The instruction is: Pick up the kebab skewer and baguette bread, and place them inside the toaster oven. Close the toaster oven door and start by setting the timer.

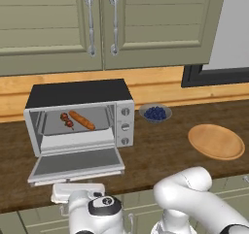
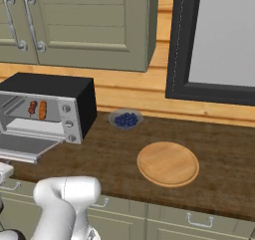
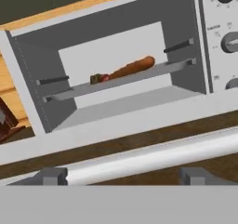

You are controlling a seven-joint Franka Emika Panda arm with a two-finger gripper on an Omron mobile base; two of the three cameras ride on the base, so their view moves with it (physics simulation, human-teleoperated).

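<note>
The toaster oven (image 1: 125, 124) stands on the counter with its door (image 1: 78, 161) dropped flat open. On the rack inside lie the kebab skewer (image 1: 66, 120) and the baguette bread (image 1: 81, 120), side by side; the hand view has the baguette (image 3: 132, 67) right of the skewer (image 3: 98, 78). My gripper (image 3: 123, 175) is open, low in front of the door's silver bar handle (image 3: 153, 156), with nothing between its fingers. The hand (image 1: 78, 192) sits just below the door's front edge. The oven's knobs (image 3: 230, 42) are at the right.
A bowl of blueberries (image 1: 155, 113) sits right of the oven. A round wooden board (image 1: 216, 141) lies further right on the counter. Cabinet doors (image 1: 102, 24) hang above the oven, and a dark-framed window (image 2: 219, 35) is at the right.
</note>
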